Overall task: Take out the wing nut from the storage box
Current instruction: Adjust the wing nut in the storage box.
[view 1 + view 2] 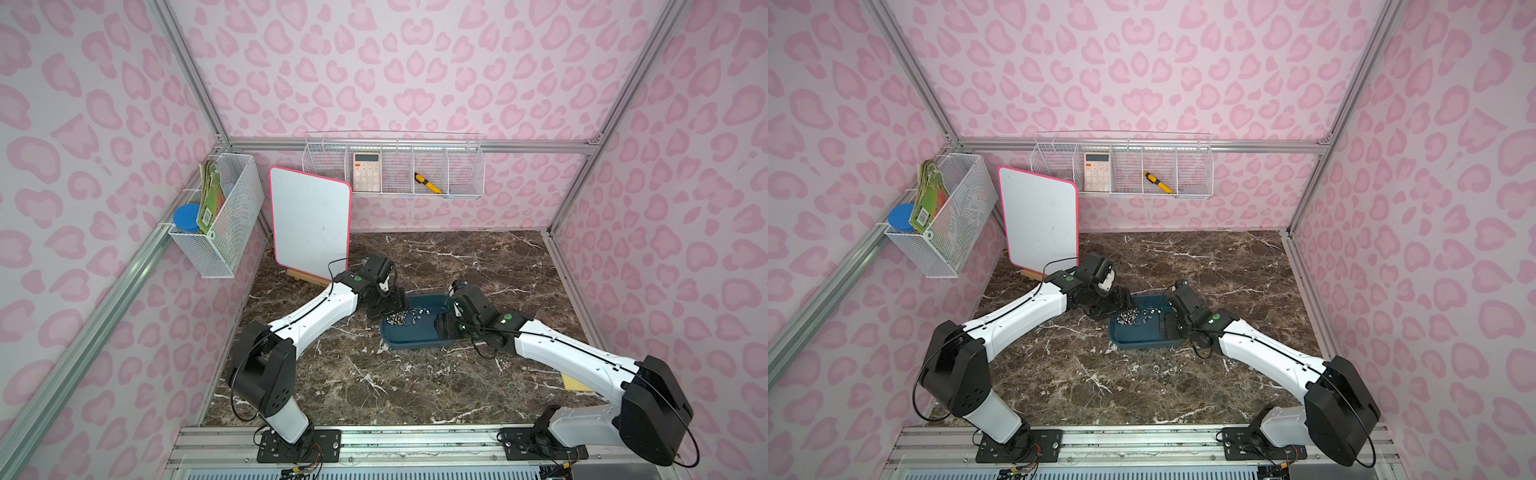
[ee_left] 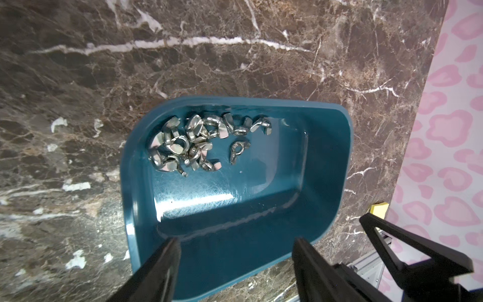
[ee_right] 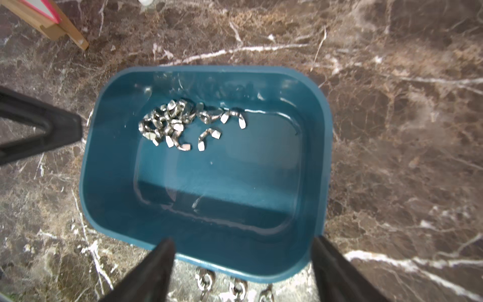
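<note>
The teal storage box (image 1: 415,347) lies mid-table and shows in both top views (image 1: 1142,343). A heap of silver wing nuts (image 2: 183,146) rests at one end of its floor (image 3: 167,125), and a single wing nut (image 2: 236,151) lies just apart from the heap (image 3: 209,137). My left gripper (image 2: 236,240) hovers over the box's left end, open, with nothing between its jaws. My right gripper (image 3: 242,240) stands open and empty above the box's near right edge. Three wing nuts (image 3: 236,287) lie on the marble just outside that edge.
A pink-framed whiteboard (image 1: 309,224) leans on a wooden stand behind the left arm. White wire baskets (image 1: 392,166) hang on the back wall with a calculator (image 1: 367,172), and another basket (image 1: 220,212) hangs at left. A yellow pad (image 1: 575,384) lies under the right arm.
</note>
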Action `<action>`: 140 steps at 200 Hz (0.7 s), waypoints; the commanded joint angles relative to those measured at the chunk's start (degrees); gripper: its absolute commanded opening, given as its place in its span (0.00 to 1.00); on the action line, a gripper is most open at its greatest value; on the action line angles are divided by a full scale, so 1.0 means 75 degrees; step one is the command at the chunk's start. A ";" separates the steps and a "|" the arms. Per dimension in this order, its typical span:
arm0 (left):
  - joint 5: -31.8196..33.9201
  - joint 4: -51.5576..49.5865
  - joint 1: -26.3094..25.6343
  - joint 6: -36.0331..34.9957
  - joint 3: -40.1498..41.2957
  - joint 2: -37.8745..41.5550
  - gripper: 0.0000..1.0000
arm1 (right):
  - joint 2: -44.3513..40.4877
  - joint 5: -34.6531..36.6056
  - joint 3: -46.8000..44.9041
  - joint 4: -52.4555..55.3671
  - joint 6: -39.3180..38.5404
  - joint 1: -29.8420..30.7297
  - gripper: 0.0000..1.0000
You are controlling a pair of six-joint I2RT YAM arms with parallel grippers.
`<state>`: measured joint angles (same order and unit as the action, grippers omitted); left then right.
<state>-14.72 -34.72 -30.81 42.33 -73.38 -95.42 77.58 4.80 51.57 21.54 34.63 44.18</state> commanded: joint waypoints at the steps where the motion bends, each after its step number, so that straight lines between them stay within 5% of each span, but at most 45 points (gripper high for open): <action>1: -0.0020 -0.0273 0.0000 0.0192 -0.0175 -0.0095 0.74 | 0.0242 -0.0299 0.0189 -0.0527 -0.0298 -0.0041 0.92; 28: 0.0104 -0.0327 -0.0004 0.0227 -0.0203 -0.0030 0.76 | 0.0881 -0.0517 0.0648 -0.0587 -0.0431 -0.0090 0.90; 92: 0.0493 -0.0548 0.0015 0.0168 0.0053 0.0397 0.75 | 0.2166 -0.1082 0.1274 -0.0749 -0.0603 -0.0348 0.63; 140: 0.0663 -0.0575 0.0027 0.0113 0.0257 0.0676 0.74 | 0.2860 -0.1379 0.1694 -0.0727 -0.0721 -0.0302 0.52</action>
<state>-11.09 -37.85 -30.70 43.57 -72.03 -91.13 97.54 -4.08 62.96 16.45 29.95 41.69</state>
